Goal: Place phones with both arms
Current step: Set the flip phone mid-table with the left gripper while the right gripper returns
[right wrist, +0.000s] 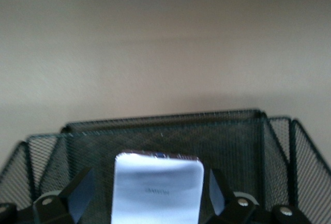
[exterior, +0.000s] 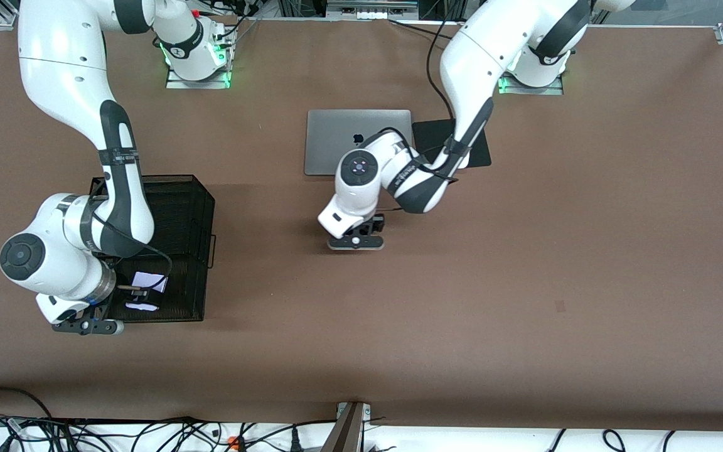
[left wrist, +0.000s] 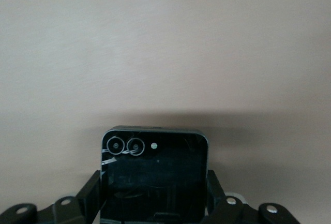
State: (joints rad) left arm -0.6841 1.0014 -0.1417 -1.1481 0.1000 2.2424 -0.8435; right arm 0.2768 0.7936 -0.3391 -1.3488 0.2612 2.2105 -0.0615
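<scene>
Over the mesh basket (right wrist: 170,131), right gripper (right wrist: 155,203) jaws apart around glossy lavender phone (right wrist: 158,190); left gripper (left wrist: 155,203) clamping squarish black phone (left wrist: 154,177).

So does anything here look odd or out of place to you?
Only mildly. The pale phone stands on edge, tilted in the black mesh basket, between the open right gripper's fingers rather than lying flat. The left gripper holds a black phone above bare table. Nothing looks spilled or damaged.
</scene>
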